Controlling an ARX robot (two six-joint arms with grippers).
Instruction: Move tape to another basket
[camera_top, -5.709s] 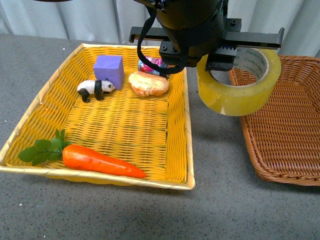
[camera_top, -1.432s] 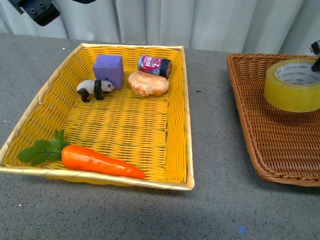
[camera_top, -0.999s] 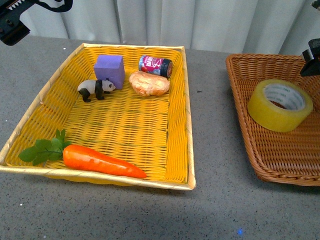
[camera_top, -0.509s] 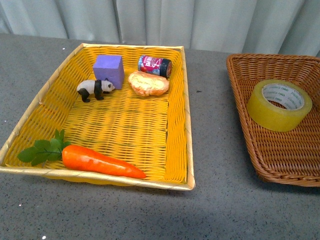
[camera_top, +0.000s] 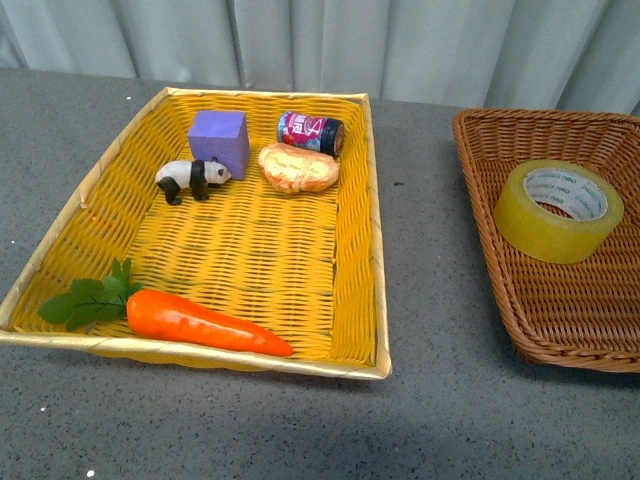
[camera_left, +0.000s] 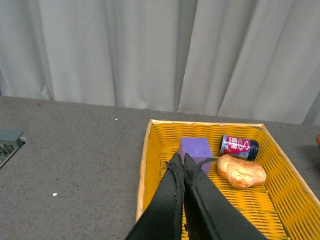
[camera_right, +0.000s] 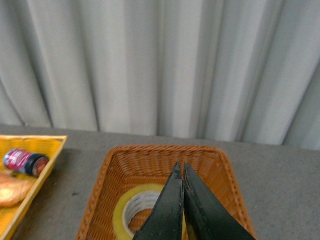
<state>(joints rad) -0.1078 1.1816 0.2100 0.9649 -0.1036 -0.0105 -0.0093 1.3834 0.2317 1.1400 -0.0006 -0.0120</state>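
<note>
Resting flat in brown basket (camera_top: 560, 320), tape (camera_top: 557, 210) sits alone near basket's far end; no arm visible in front view. Yellow basket (camera_top: 355, 250) beside it holds carrot (camera_top: 205, 323), panda (camera_top: 192, 178), purple block (camera_top: 219, 140), bread (camera_top: 297, 167), can (camera_top: 310, 131).

Left wrist view: left gripper (camera_left: 180, 162), fingers pressed together, empty, raised above yellow basket; purple block just beyond fingertips, can and bread off to side.

Right wrist view: right gripper (camera_right: 180, 170), fingers pressed together, empty, raised over brown basket; tape below, partly hidden behind fingers.

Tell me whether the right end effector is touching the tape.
Apart. The front view shows the tape lying alone in the basket, with no end effector in frame.
</note>
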